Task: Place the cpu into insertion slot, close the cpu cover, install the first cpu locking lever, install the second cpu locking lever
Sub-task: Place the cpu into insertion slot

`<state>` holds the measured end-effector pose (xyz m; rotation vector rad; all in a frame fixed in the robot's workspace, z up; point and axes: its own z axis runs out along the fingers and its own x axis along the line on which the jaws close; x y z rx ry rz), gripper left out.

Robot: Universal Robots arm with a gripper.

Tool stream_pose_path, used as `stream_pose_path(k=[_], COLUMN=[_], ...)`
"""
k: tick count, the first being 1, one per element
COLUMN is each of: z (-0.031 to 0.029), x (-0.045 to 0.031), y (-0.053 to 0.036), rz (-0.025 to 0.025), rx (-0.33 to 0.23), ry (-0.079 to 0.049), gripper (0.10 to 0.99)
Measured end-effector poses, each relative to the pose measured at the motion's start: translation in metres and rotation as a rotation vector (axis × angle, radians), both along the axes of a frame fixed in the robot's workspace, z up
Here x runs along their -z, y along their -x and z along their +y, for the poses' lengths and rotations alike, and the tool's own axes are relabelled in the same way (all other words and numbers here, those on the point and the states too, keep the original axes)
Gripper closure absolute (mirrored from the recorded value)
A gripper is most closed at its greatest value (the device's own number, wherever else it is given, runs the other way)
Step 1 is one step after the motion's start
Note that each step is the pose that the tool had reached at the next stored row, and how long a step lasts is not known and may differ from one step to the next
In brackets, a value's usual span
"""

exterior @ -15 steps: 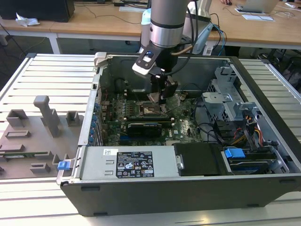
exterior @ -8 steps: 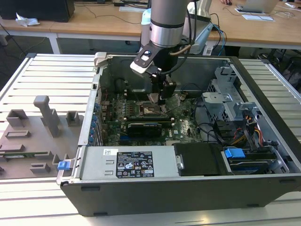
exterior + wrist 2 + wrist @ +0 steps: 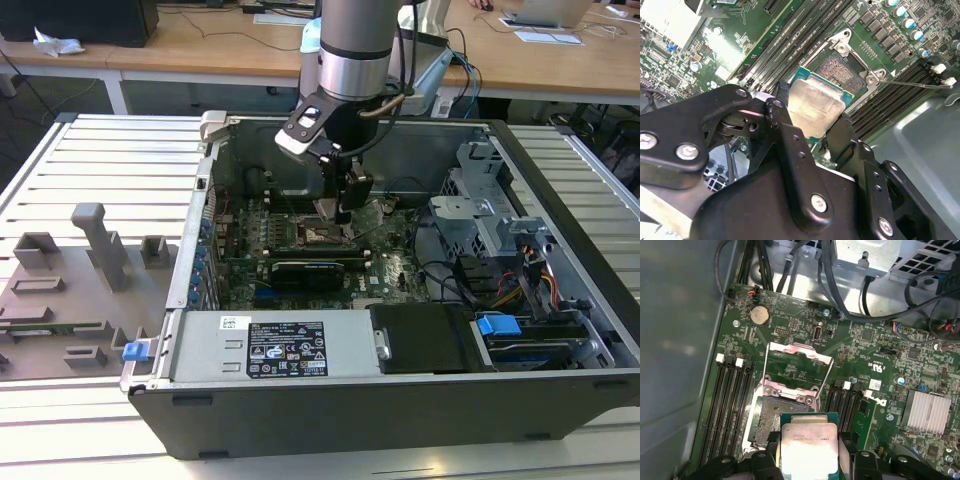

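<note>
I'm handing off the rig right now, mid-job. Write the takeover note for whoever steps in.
End effector: shut on the cpu, gripping its edges.
Cpu: held above the insertion slot, not seated.
Cpu cover: flipped open.
One locking lever: swung out.
Done: cpu picked up. Left: seating, closing cover, both levers.

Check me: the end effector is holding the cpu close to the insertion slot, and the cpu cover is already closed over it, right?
No. The cpu cover is open, swung back off the insertion slot, as the first wrist view shows. The end effector does hold the cpu close to the slot.
</note>
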<state>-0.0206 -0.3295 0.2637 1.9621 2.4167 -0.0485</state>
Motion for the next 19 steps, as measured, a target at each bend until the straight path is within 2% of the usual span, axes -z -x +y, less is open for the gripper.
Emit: stream_pose_path(k=[9,19], z=[0.0,0.0], x=[0.0002,0.0008], y=[0.0,0.0], rz=[0.0001,0.0011], rx=[0.081,0.196], ry=[0.018,0.019], gripper=[0.545,0.545])
